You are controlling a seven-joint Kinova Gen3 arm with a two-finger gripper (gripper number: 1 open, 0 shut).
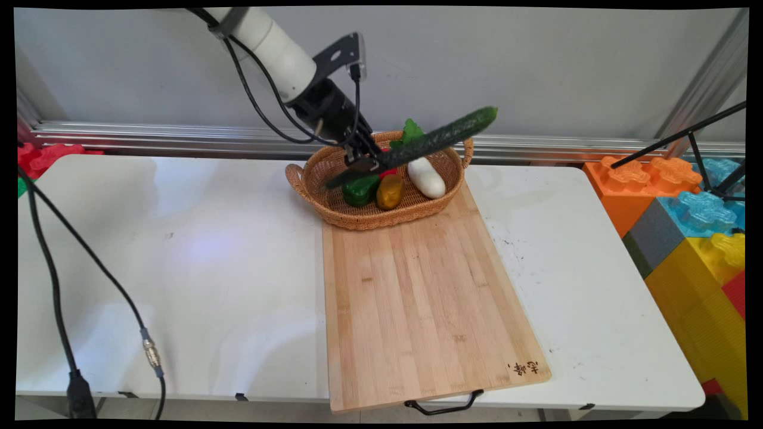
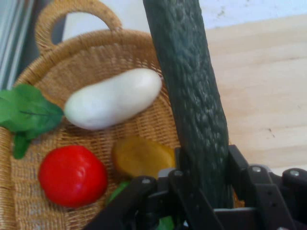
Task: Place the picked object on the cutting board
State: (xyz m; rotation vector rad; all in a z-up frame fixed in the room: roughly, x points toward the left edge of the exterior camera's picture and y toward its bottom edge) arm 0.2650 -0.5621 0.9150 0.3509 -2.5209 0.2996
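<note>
White desk [image 1: 179, 268], smooth and faintly scuffed, carried everything. Largest thing on it was a pale wooden cutting board [image 1: 417, 298], plank-grained, running from the desk's near edge, where its black wire handle overhung, back toward the far edge; a small burnt mark sat at its near right corner. At the board's far end stood an oval wicker basket [image 1: 310, 185], tightly woven, a loop handle at each end. The gripper [image 1: 365, 164] hung over the basket's left half, clamped on a long dark green cucumber [image 1: 441, 136] with a bumpy skin. It held the cucumber well toward one end: a short stub stuck out low and left of the fingers, while most of the length rose up and right, lifted clear above the basket, its tip past the basket's right handle. In the hand view the cucumber ran straight out from between the fingers, lying over the basket rim with the board beyond. Inside the basket lay a smooth white oblong vegetable [image 1: 426, 177] at the right, a glossy yellow pepper [image 1: 390, 191] in the middle, a green pepper [image 1: 359, 190] left of it, a round red tomato [image 2: 72, 176] and a flat leafy green [image 1: 408, 132] by the far rim. Stacked large plastic blocks [image 1: 691, 238], orange, blue and yellow, stood off the desk's right edge.
</note>
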